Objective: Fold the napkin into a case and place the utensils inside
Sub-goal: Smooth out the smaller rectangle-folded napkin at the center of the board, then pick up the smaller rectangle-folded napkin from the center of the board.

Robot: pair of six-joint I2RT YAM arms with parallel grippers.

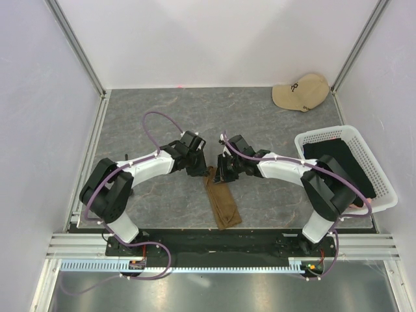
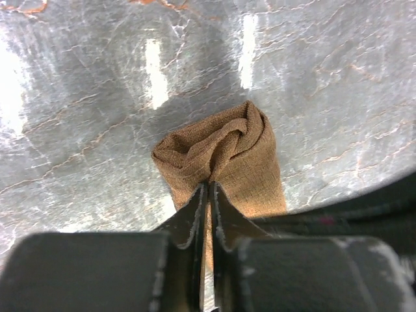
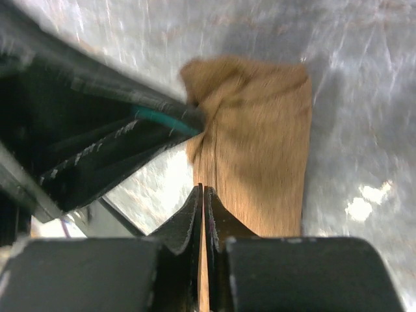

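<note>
napkin (image 1: 221, 198): olive-brown cloth, folded down to a narrow flat strip. It lies mid-table between the two arms, running from the grippers back toward the bases, and the far end is all bunched up.
left gripper (image 2: 208, 190): jaws almost together, pinching the napkin's crumpled far end.
right gripper (image 3: 201, 190): same deal, barely a slit, but empty, over the napkin's far end just beside the left one.
basket (image 1: 383, 195): white plastic mesh, well off to the right of the napkin.
in the basket: black fabric (image 1: 348, 156), pretty much filling it.
cap (image 1: 300, 92): beige baseball cap, way beyond the napkin to the right, by the back corner.
table (image 1: 149, 104): grey marbled top under the napkin.
room: plain white walls (image 1: 195, 39), aluminium rails at the corners.
</note>
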